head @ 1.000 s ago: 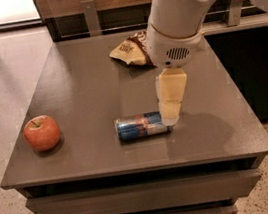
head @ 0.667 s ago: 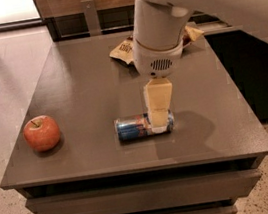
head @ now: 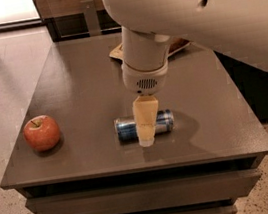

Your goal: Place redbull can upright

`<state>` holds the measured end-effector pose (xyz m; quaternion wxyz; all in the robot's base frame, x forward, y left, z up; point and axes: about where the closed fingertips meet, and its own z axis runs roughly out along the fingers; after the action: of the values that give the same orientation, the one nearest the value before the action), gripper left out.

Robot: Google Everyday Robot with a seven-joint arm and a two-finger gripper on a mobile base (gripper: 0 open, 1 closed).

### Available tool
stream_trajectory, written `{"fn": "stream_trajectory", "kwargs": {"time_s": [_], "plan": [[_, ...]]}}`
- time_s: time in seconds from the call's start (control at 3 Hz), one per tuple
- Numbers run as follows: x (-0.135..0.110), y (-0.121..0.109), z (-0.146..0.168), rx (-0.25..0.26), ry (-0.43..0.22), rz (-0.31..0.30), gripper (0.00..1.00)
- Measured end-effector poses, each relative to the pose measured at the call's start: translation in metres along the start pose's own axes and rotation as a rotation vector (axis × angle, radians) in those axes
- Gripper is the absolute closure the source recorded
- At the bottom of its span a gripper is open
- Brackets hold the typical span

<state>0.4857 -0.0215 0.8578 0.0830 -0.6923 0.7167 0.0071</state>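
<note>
The redbull can [head: 126, 129] lies on its side near the front middle of the dark table [head: 79, 82], its long axis running left to right. It is blue and silver. My gripper [head: 146, 130] hangs straight down from the white arm [head: 143, 52] and sits over the middle of the can, with its cream-coloured tip still above the tabletop. The middle of the can is hidden behind the gripper.
A red apple [head: 42, 132] sits near the table's front left edge. A snack bag [head: 178, 45] lies at the back of the table, mostly hidden behind the arm. The floor drops away on the left and front.
The gripper has moved left from the can's right end to its middle and come down lower. The can and the apple have not moved.
</note>
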Motion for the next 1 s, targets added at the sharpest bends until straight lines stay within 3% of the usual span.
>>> {"fn": "stream_trajectory", "kwargs": {"time_s": [1.0], "plan": [[-0.017,0.008,0.028,0.001,0.002,-0.023,0.0]]}}
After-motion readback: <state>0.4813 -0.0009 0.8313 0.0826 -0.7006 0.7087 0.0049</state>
